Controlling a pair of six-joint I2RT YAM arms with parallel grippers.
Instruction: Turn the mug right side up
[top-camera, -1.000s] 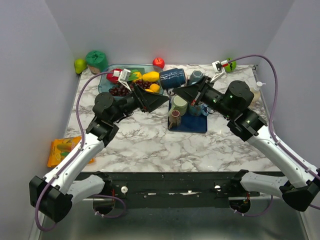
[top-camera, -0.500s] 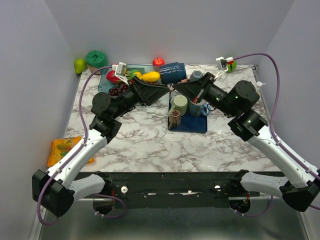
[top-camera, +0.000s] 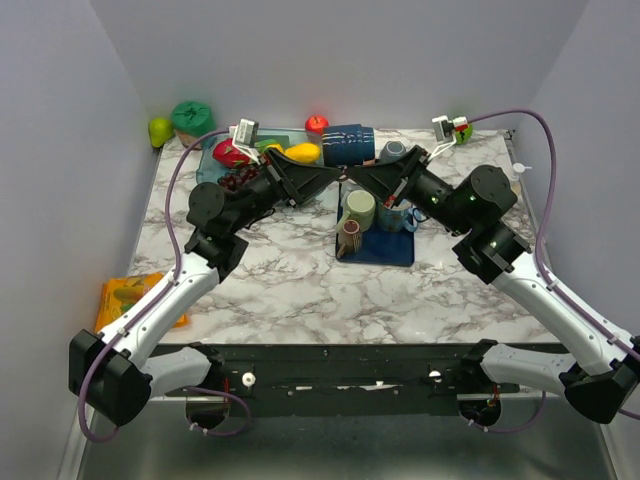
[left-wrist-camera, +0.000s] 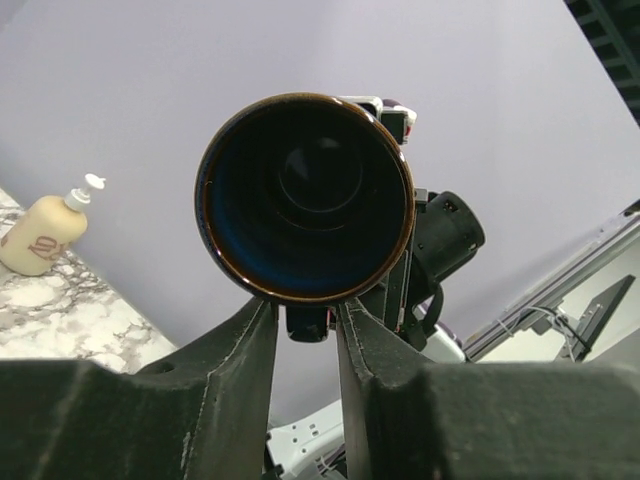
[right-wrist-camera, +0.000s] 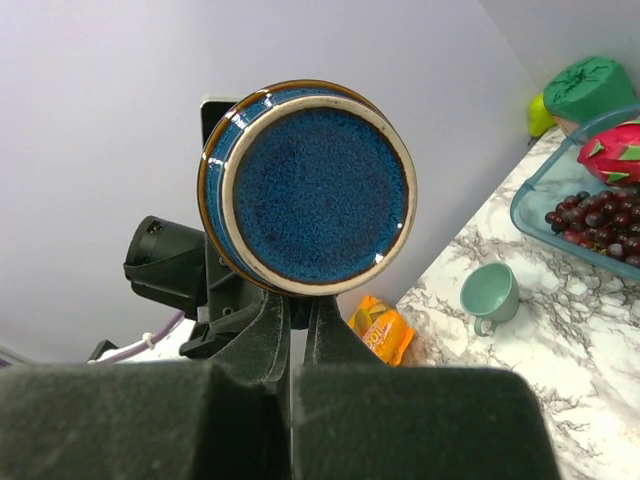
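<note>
A: Where is the dark blue glazed mug with the brown rim (top-camera: 347, 143) sitting right now?

B: It is hanging in the air at the upper centre of the overhead frame, well above the white marble tabletop (top-camera: 300, 285). It is lying on its side, with its mouth facing frame left and its cream-ringed base facing frame right.

A: Why are both arms meeting underneath it?

B: They are probably passing the mug from the right arm to the left so it can be swung mouth-up. The left arm's fingers (left-wrist-camera: 235, 360) are closing around a dark piece just under the rim, most likely the handle. The right arm's hold is keeping the open mouth staring straight into the left wrist camera. The right arm's fingers (right-wrist-camera: 255, 340) are drawn almost together below the base. They are gripping the mug.

A: What is differing from a second ago?

B: The mug is now sitting higher and nearer the top of the overhead frame, and both arms are reaching further up to it. It is still lying sideways, so the turn upright is not yet done.
</note>
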